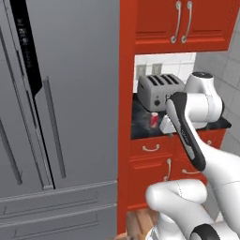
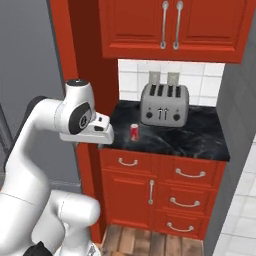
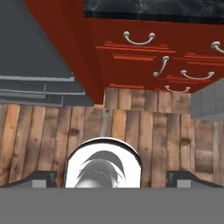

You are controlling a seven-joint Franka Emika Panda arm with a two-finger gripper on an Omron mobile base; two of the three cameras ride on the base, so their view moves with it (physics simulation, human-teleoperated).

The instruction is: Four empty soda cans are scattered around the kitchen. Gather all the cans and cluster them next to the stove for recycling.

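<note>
One red soda can [image 1: 153, 119] [image 2: 134, 132] stands upright on the black marbled counter [image 2: 200, 137], in front of the toaster and near the counter's left front edge. My gripper [image 2: 101, 142] [image 1: 168, 129] hangs well back from the counter, at about counter height, and points down at the wooden floor [image 3: 131, 127]. It is far from the can and does not touch it. In the hand view the gripper [image 3: 113, 179] is open, with nothing between its fingertips [image 3: 43, 179]. The stove is out of view.
A silver toaster [image 1: 157, 89] [image 2: 164, 104] sits at the back of the counter. A tall grey fridge [image 1: 56, 117] [image 3: 30, 65] stands to the left, beyond a red side panel. There are red drawers [image 2: 175, 172] below, upper cabinets [image 2: 170, 27] above and a grey wall [image 2: 240, 125] to the right.
</note>
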